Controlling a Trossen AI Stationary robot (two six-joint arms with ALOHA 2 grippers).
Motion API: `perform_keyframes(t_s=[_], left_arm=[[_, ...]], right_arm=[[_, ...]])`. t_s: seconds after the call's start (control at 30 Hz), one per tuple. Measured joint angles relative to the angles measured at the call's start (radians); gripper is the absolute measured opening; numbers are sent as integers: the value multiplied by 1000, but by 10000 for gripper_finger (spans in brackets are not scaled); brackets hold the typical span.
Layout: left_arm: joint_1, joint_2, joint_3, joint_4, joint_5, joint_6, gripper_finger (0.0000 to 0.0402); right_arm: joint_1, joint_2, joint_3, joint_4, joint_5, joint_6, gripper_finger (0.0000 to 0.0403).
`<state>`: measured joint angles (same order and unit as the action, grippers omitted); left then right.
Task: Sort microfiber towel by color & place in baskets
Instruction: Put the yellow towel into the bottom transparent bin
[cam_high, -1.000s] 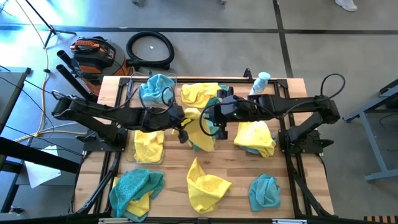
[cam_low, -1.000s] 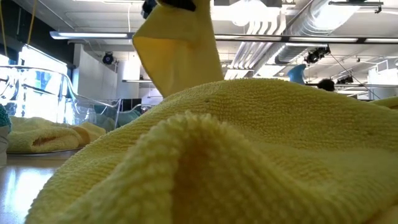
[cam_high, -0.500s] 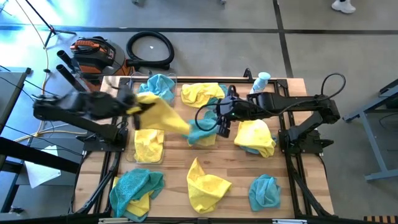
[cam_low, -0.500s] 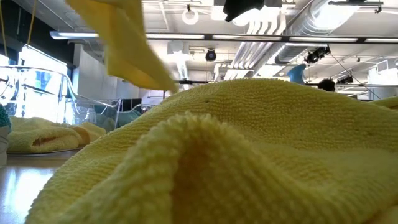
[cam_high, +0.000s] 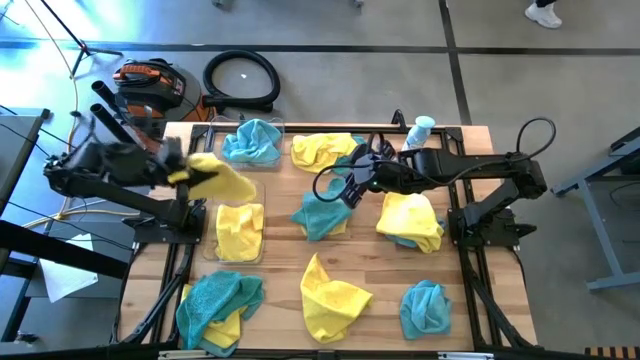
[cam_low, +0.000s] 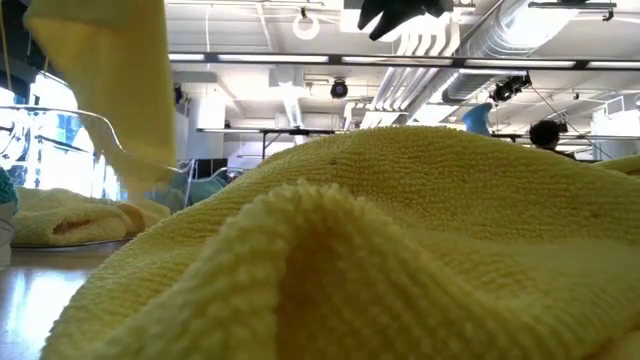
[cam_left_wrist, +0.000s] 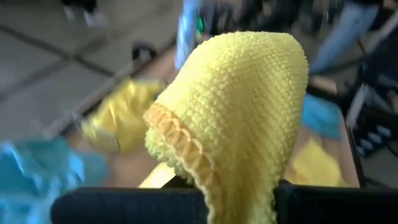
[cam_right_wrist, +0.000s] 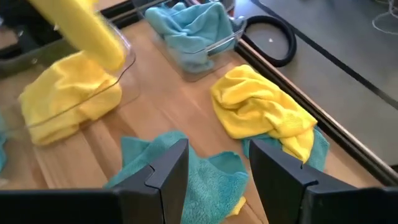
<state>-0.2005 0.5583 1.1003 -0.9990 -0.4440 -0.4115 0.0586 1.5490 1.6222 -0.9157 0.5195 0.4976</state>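
My left gripper (cam_high: 183, 170) is shut on a yellow microfiber towel (cam_high: 218, 177) at the table's left edge, above and just far of the clear basket (cam_high: 240, 232) that holds yellow towels. In the low view the towel (cam_low: 110, 90) hangs free. A second basket (cam_high: 252, 142) at the far left holds teal-blue towels. My right gripper (cam_high: 350, 190) stands open over a teal-blue towel (cam_right_wrist: 186, 180) near the table's middle, touching nothing. My left gripper pinches the yellow towel between its two fingers (cam_left_wrist: 124, 205). A hemmed edge (cam_left_wrist: 180, 140) and a rounded fold (cam_left_wrist: 242, 93) stand out ahead of them. The towel hangs slack beside and below the gripper, lifted clear of the table and the basket.
Loose towels lie about: a yellow heap (cam_high: 325, 150) at the far middle, yellow over teal (cam_high: 410, 220) at the right, yellow (cam_high: 332, 297) at the near middle, teal (cam_high: 215, 305) near left, teal (cam_high: 425, 306) near right. A white-and-blue bottle (cam_high: 420, 130) stands at the far right.
My left gripper has drawn back from the table's middle toward its left edge and risen a little, carrying the yellow towel away from my right gripper until it hangs by the yellow basket. My right gripper has stayed near the middle and rolled about its wrist.
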Motion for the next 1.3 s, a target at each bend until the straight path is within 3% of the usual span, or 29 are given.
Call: perform_keyframes(t_s=[0.17, 0.4, 0.63, 0.93, 1.1, 1.3], left_arm=[[0, 0, -147, 5, 70, -96, 0], [0, 3, -412, 105, 78, -155, 0], [1, 29, -625, 292, 109, -222, 11], [8, 170, -666, 319, 291, -198, 73], [55, 309, -667, 317, 362, -238, 114], [100, 492, -666, 327, 407, -156, 136]], right_arm=[[0, 1, 0, 0, 3, 68, 165], [0, 17, 0, 2, 3, 130, 165], [1, 47, -1, 18, 2, 135, 165], [1, 97, 0, 24, 1, 135, 165], [1, 107, 0, 30, 2, 142, 165], [1, 110, 0, 30, 3, 158, 165]])
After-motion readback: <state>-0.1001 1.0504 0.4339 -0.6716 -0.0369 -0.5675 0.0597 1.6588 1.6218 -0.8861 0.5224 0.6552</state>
